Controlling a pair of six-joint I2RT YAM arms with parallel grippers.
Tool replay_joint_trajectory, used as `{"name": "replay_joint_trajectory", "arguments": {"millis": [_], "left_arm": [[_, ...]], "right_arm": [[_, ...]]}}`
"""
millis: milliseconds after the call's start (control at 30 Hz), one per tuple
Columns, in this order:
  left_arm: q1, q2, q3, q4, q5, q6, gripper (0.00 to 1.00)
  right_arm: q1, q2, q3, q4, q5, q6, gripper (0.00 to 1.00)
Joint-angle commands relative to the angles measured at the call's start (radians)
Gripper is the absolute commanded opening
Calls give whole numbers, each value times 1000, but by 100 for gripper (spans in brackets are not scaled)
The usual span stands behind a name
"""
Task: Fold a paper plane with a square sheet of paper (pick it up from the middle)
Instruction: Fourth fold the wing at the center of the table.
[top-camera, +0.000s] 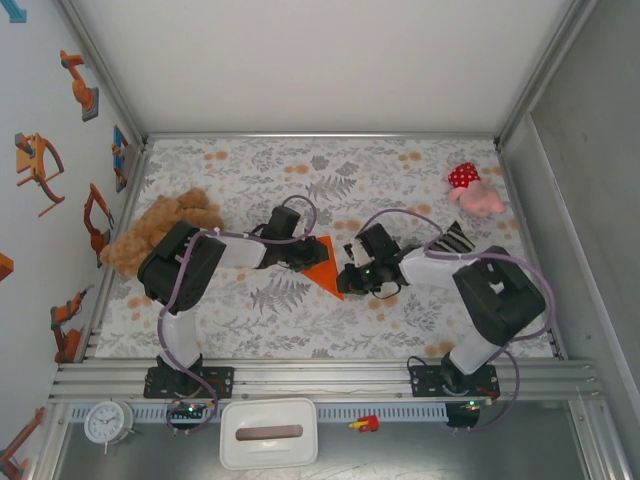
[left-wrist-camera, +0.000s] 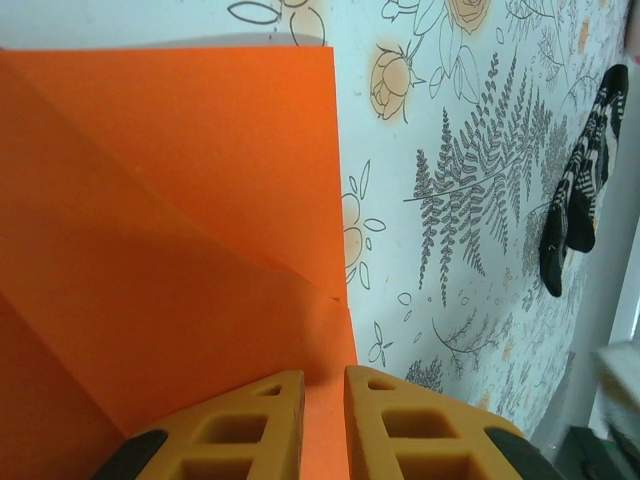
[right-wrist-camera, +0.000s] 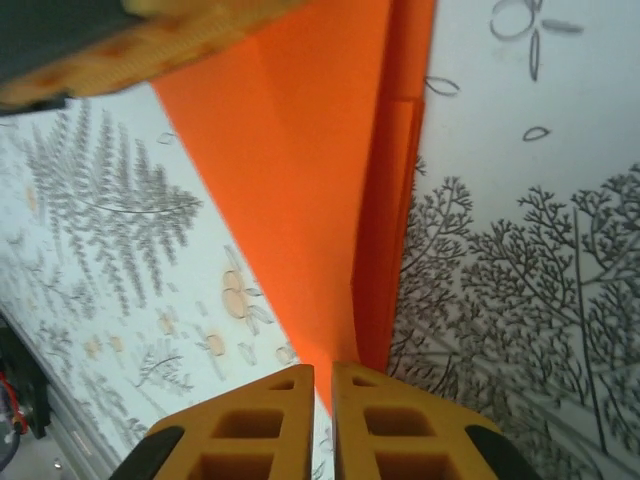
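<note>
The desk (top-camera: 330, 330), covered in a pale cloth printed with grey ferns and orange flowers, carries everything. Both black and white arms reach inward over it. The left arm (top-camera: 180, 270) is bent at the elbow over a brown plush teddy bear (top-camera: 150, 232), hiding part of the bear. The right arm (top-camera: 500, 295) folds back over the near right of the cloth.

The bright orange folded sheet of paper (top-camera: 325, 268) lies mid-desk between the two wrists. It shows a pointed triangular outline, with its inner edges covered by both arms' tools. A red polka-dot and pink plush toy (top-camera: 472, 190) sits well apart at the far right. A black and white striped fabric item (left-wrist-camera: 580, 190) lies beside the right forearm, partly hidden by it.

In the left wrist view, the left end effector (left-wrist-camera: 324, 385) has a narrow slit between its yellow fingers, and orange shows through it. Whether it pinches or merely rests on the paper I cannot tell. The right end effector (right-wrist-camera: 323, 375) is almost pressed together, its tips at the paper's narrow end.
</note>
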Motion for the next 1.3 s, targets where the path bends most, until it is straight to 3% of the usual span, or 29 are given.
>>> {"name": "replay_joint_trajectory", "arguments": {"millis": [0, 300, 733, 1100, 1267], "left_arm": [[2, 46, -1, -78, -57, -3, 19], [-1, 41, 2, -94, -63, -16, 19], [-5, 44, 14, -133, -76, -19, 18], [-4, 60, 44, -229, -129, -23, 17], [-2, 81, 61, -294, -169, -27, 16]], "right_arm": [[-3, -87, -5, 44, 70, 101, 14], [5, -7, -21, 238, 61, 262, 5], [36, 122, 10, 223, 70, 264, 1], [37, 125, -57, 190, 69, 261, 1], [37, 58, -145, 185, 40, 262, 1]]}}
